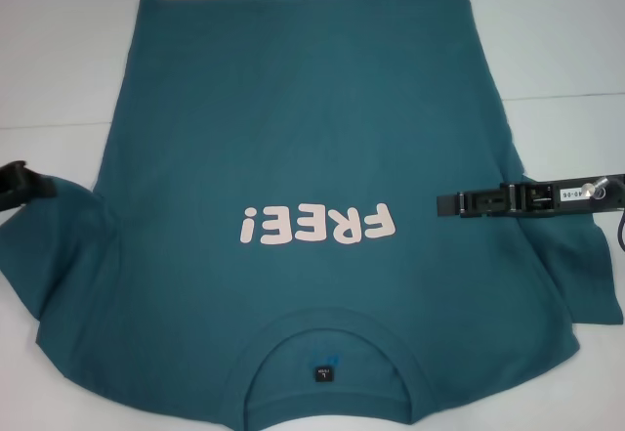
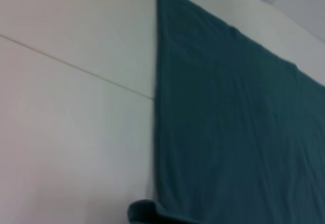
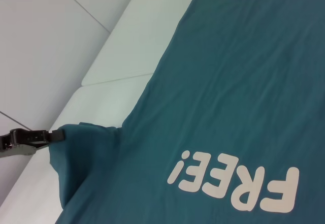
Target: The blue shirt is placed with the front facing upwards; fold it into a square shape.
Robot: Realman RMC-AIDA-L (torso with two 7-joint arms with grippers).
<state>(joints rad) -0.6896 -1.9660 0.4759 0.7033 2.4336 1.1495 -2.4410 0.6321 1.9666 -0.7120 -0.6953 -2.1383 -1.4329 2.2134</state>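
**Blue shirt spread front-up, a gripper at each sleeve**

The blue shirt (image 1: pixel 303 157) lies spread on the white surface (image 1: pixel 59 50) with its front facing up. Its collar (image 1: pixel 327 338) is at the near edge, closest to the robot, and the hem runs along the far side. The pale pink "FREE!" print (image 1: pixel 317 226) sits across the chest and reads upside down in the head view. A small black label (image 1: pixel 321 376) shows inside the collar.

The left gripper (image 1: pixel 39 185) is at the outer tip of the shirt's left sleeve (image 1: pixel 59 245). In the right wrist view the left gripper (image 3: pixel 48 136) appears far off, its jaws clenched on the sleeve's edge, with the cloth there raised a little off the surface into a small peak. The left wrist view shows only the long side edge of the shirt (image 2: pixel 238 122) lying flat against the surface (image 2: pixel 76 112), with a curled bit of cloth at the middle of the picture's bottom edge.

The right gripper (image 1: pixel 444 202) reaches in from the right side, its black body level and lying over the shirt near the right armpit, just beside the end of the print. Its jaws are not grasping cloth, though how far they are open cannot be told from these views. The right sleeve (image 1: pixel 586 275) spreads out past the gripper toward the edge of the surface, with a few soft folds.
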